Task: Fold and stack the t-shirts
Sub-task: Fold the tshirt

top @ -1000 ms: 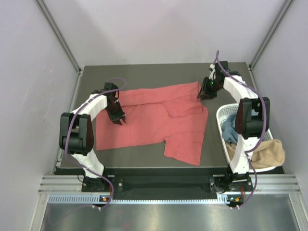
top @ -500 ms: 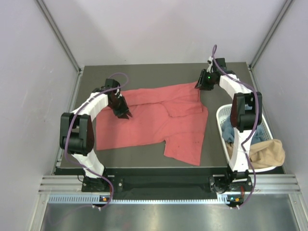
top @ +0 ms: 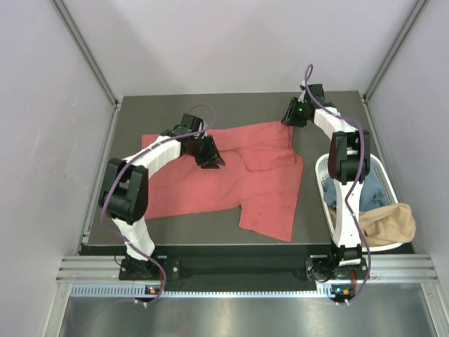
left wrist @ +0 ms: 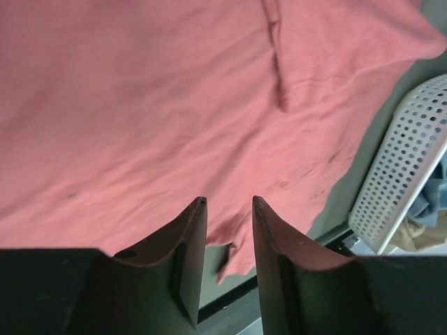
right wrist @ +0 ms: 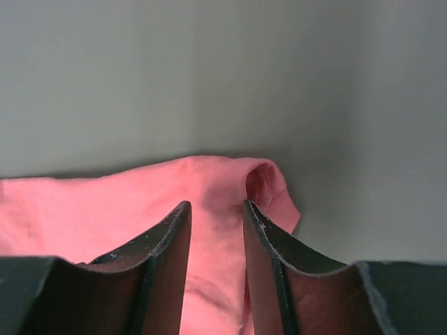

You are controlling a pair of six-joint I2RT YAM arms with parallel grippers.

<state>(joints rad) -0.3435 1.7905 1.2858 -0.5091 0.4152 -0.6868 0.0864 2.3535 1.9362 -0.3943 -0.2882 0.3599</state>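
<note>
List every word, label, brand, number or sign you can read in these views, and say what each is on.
No readable text in any view.
coral-red t-shirt: plain cloth, no print or tag showing.
white basket: perforated plastic, no markings visible.
mounting rail: only small lights near the arm bases; any print there is too small to read.

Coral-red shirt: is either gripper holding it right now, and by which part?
Neither holds it. The left gripper is open over the middle of the coral-red shirt; the right gripper is open at its far corner, with no cloth between the fingers.
</note>
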